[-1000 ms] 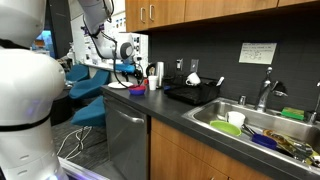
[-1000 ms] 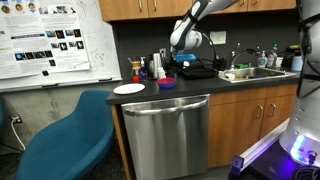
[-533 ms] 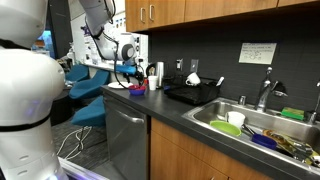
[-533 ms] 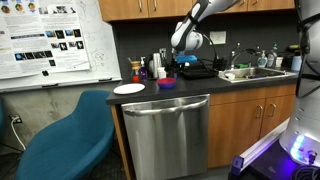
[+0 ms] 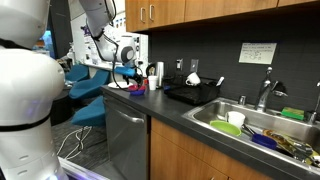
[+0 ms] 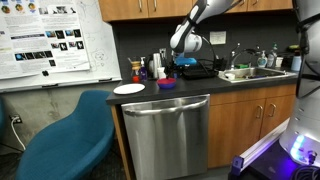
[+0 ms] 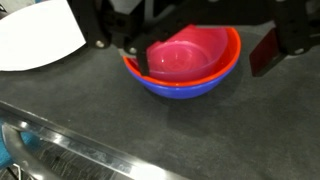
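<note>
**Bowl stack under spread pincer**

Bowl stack [image 7: 185,65]: a pink bowl nested in an orange one, with a blue one at the bottom. It sits upright on the dark countertop [image 7: 100,125]. In both exterior views it stands near the counter's front edge [image 6: 167,83], above the dishwasher [image 6: 165,130].

Gripper [image 6: 181,63]: it hangs directly over the stack, pointing down. The jaws are spread wide and nothing is held. In the wrist view the fingers [image 7: 272,50] straddle the stack, the left one overlapping the bowls, the right one clear of the rim. Contact with the rim cannot be told from this angle.

Surroundings:
- White plate [image 7: 35,40] lies flat on the counter just beside the stack, apart from it. It is also seen in an exterior view [image 6: 129,89].
- Bottles and cups stand behind the stack against the wall, too small to identify.
- Black dish rack [image 5: 195,93] is further along the counter.
- Sink [image 5: 222,108] holds dishes, well apart from the stack.
- Blue chair [image 6: 65,135] stands on the floor beside the cabinets.
</note>
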`<state>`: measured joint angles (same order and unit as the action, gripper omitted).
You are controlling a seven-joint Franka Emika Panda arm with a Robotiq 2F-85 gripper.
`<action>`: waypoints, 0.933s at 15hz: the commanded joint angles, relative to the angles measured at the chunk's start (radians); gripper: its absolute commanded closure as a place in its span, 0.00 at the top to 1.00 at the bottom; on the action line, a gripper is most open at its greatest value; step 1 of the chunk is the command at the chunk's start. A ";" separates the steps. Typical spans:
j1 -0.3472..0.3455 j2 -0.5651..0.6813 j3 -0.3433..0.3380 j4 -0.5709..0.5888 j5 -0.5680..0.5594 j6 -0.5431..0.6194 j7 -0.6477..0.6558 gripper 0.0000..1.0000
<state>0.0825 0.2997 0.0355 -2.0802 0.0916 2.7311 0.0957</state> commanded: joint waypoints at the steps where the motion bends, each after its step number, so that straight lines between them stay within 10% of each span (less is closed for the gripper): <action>1: -0.012 0.013 0.027 0.026 0.039 -0.004 0.002 1.00; 14: 0.033 0.113 -0.032 0.128 0.000 0.137 0.106 1.00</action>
<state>0.0891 0.3769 0.0401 -1.9796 0.1314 2.8233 0.1443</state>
